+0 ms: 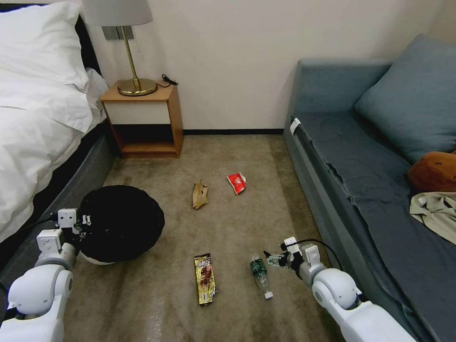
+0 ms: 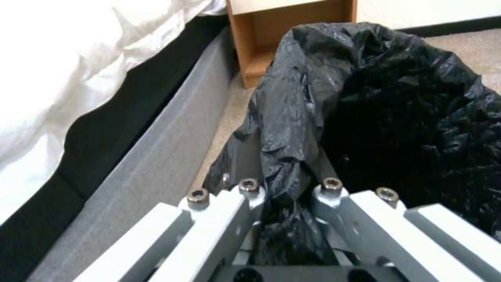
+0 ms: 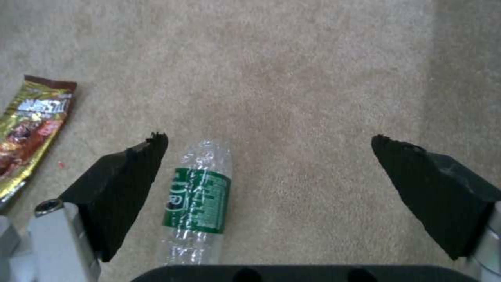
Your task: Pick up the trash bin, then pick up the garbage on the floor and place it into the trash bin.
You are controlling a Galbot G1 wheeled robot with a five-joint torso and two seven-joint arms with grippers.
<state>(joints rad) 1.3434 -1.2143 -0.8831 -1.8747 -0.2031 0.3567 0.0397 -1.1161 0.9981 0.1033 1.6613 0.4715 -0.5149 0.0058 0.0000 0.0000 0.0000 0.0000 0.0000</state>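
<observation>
The trash bin (image 1: 124, 222), white with a black bag liner (image 2: 397, 117), sits tilted at the left by the bed. My left gripper (image 1: 84, 222) is shut on its near rim, pinching the wrinkled liner between its fingers (image 2: 250, 187). My right gripper (image 1: 271, 259) hovers low and open over the carpet. The clear green-labelled bottle (image 1: 259, 272) lies on its side just inside one of its fingers (image 3: 123, 192), untouched. The rest of the garbage lies on the floor: a yellow-brown snack wrapper (image 1: 204, 278), a tan paper scrap (image 1: 200, 194) and a red-and-white packet (image 1: 237, 182).
A bed (image 1: 33, 123) with white linen runs along the left, its grey base (image 2: 151, 168) close to the bin. A wooden nightstand (image 1: 142, 118) with a brass lamp (image 1: 135, 85) stands at the back wall. A blue sofa (image 1: 370, 180) lines the right side.
</observation>
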